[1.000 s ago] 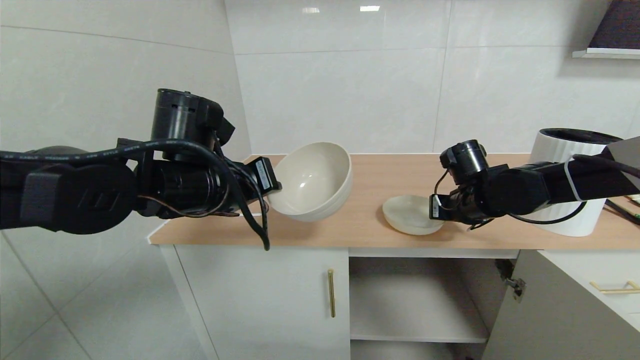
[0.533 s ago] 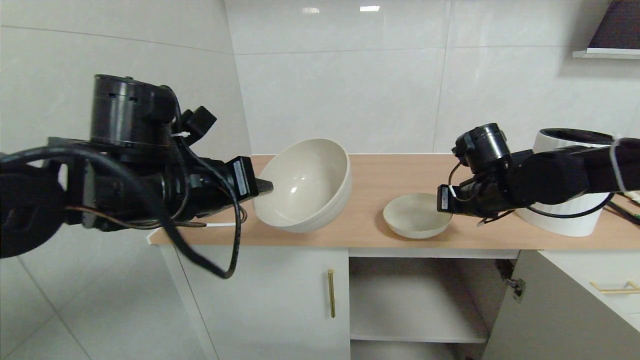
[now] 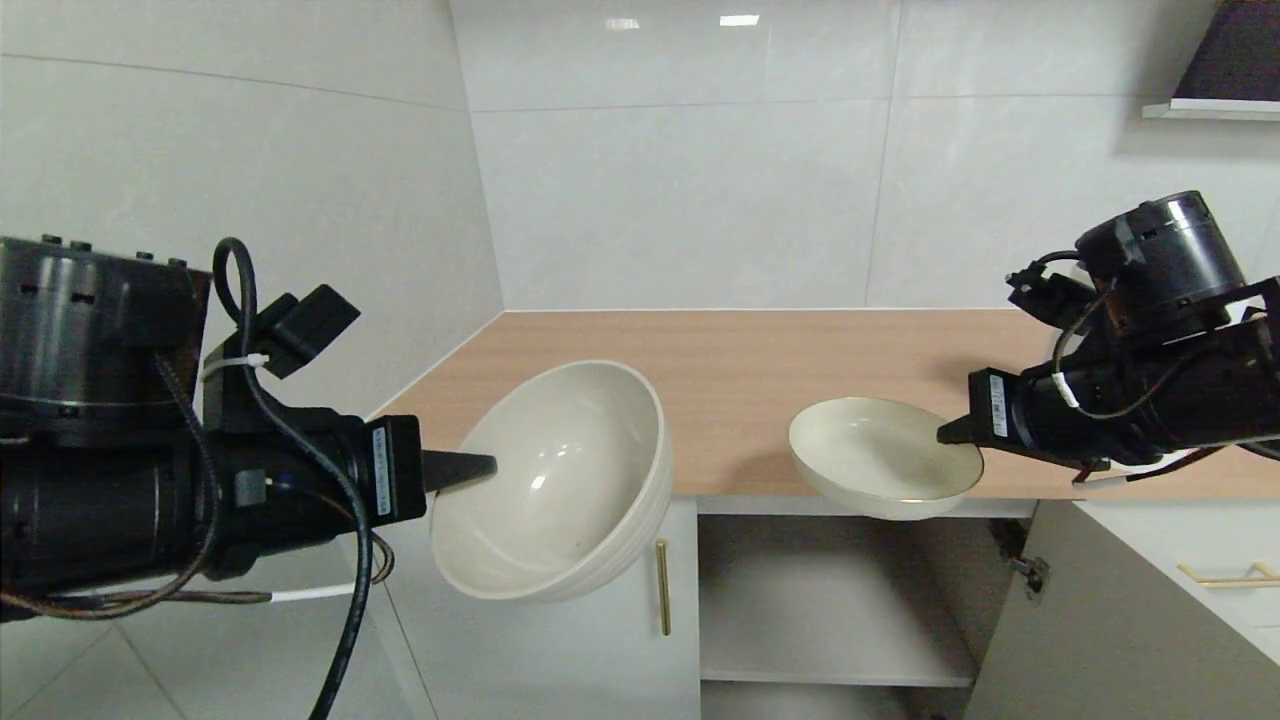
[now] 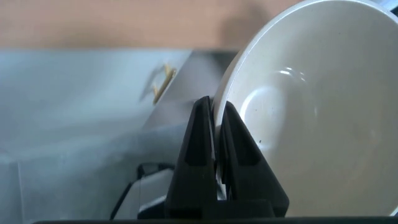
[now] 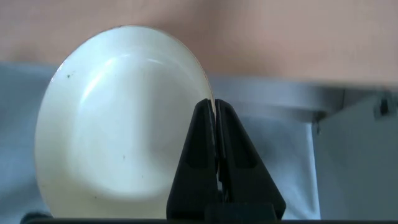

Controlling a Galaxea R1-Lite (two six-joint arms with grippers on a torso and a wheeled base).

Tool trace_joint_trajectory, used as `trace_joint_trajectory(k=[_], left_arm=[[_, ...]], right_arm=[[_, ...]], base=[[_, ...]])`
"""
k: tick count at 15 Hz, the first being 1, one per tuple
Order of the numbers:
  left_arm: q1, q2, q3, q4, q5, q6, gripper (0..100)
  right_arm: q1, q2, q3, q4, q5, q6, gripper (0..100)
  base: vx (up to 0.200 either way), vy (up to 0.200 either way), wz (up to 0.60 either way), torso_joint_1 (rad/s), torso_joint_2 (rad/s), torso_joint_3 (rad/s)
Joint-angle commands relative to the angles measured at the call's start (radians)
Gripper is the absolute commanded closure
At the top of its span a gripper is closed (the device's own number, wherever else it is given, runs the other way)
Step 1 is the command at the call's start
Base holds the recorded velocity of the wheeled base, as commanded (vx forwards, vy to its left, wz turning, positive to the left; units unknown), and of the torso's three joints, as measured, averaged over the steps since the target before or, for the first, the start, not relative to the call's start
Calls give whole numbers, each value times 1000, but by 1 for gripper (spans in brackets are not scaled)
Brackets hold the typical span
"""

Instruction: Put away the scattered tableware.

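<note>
Both arms drew back since 1.0 s ago, carrying loads out past the front edge of the wooden worktop [image 3: 760,350]; left hand [image 3: 485,466] clamped on rim of large cream ceramic bowl [image 3: 560,480], right hand [image 3: 948,433] clamped on rim of shallow cream dish [image 3: 880,455]. Likely target, open white cabinet shelf [image 3: 830,640]: 6 o'clock from dish, 4 o'clock from bowl; right arm nearer.

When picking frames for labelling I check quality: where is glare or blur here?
Head view: two ceiling-light reflections glare on the wall tiles, and a small highlight sits inside the large bowl. Left wrist view: large bowl sharp, cabinet behind it blurred. Right wrist view: broad soft sheen across the shallow dish, countertop behind out of focus.
</note>
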Motion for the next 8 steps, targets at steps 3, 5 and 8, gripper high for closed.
trace_joint_trajectory(k=[3, 5, 8], left_arm=[[-1, -18, 36, -1, -11, -2, 100], [-1, -7, 38, -1, -15, -2, 100], [-1, 5, 38, -1, -18, -4, 100]], right_arm=[[2, -103, 106, -1, -1, -2, 100], [3, -103, 128, -28, -1, -6, 100], [6, -86, 131, -36, -1, -7, 100]], base=[[0, 0, 0, 0, 0, 0], [0, 0, 0, 0, 0, 0], [-200, 0, 0, 7, 1, 5]])
